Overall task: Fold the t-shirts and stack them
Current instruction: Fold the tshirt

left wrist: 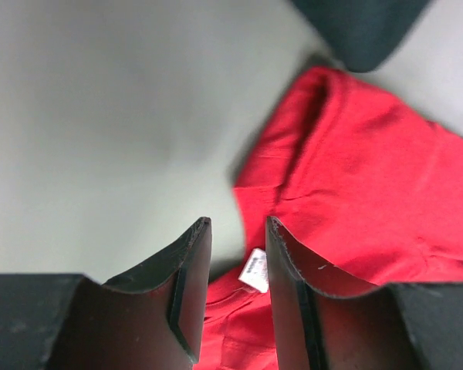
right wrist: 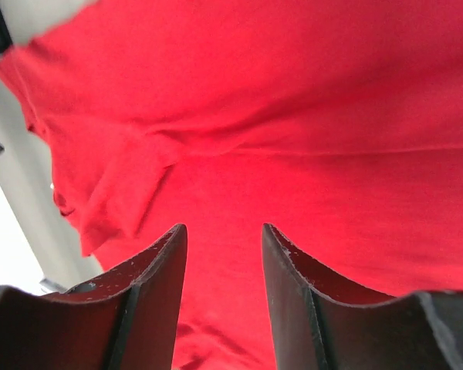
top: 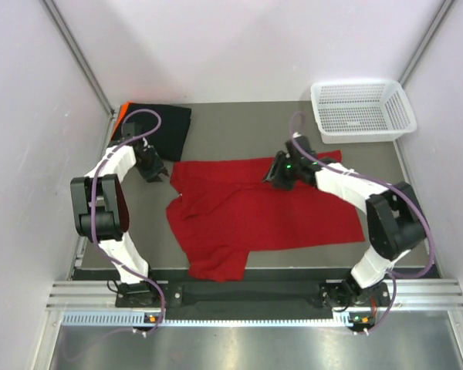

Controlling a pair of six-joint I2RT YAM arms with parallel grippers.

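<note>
A bright red t-shirt (top: 255,212) lies spread and rumpled on the grey table, one part hanging toward the near edge. A folded black t-shirt (top: 160,127) sits at the back left with an orange edge (top: 120,116) under it. My left gripper (top: 157,174) is open just left of the red shirt's back left corner; in the left wrist view the jaws (left wrist: 238,231) hover over the shirt's edge (left wrist: 355,177) and a white label (left wrist: 255,271). My right gripper (top: 272,179) is open over the shirt's back edge; the right wrist view shows only red cloth (right wrist: 293,116) between the fingers.
A white plastic mesh basket (top: 363,109) stands at the back right corner. White walls enclose the table on the left, back and right. The table's near edge meets a metal rail (top: 255,297) by the arm bases.
</note>
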